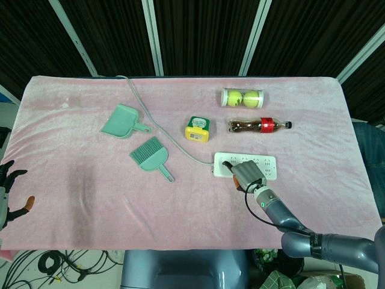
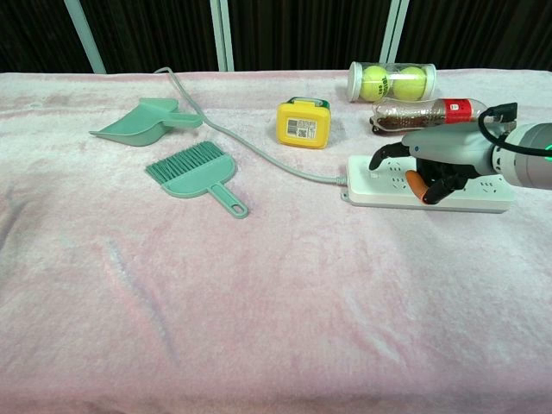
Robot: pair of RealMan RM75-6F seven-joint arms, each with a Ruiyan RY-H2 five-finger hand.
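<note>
My right hand (image 1: 248,175) lies over the white power strip (image 1: 264,164) on the pink cloth (image 1: 90,198), palm down, covering the strip's end where the grey cable (image 1: 157,123) comes in. From the chest view the fingers (image 2: 431,183) are curled downward onto the top face of the strip, the index finger reaching out toward the cable end, and an orange fingertip shows against the white plastic; I am touching the strip, pressing on it, but I cannot tell whether I actually have hold of anything there. Taking the power strip as the landmark: the cola bottle (image 1: 258,125) lies on its side just behind it, and the clear tube of tennis balls (image 1: 242,97) lies farther back still, beyond the bottle. The yellow box with a green top (image 1: 198,129) sits behind the strip's cable end, a little off to that side. The cable runs away from the strip past the box toward the far edge of the cloth. Well beyond the cable end of the strip rest the green hand brush (image 1: 151,156) and, farther back, the green dustpan (image 1: 123,121). My left hand (image 1: 8,192) hangs at the cloth's edge, far from the strip, its fingers apart and holding nothing.
</note>
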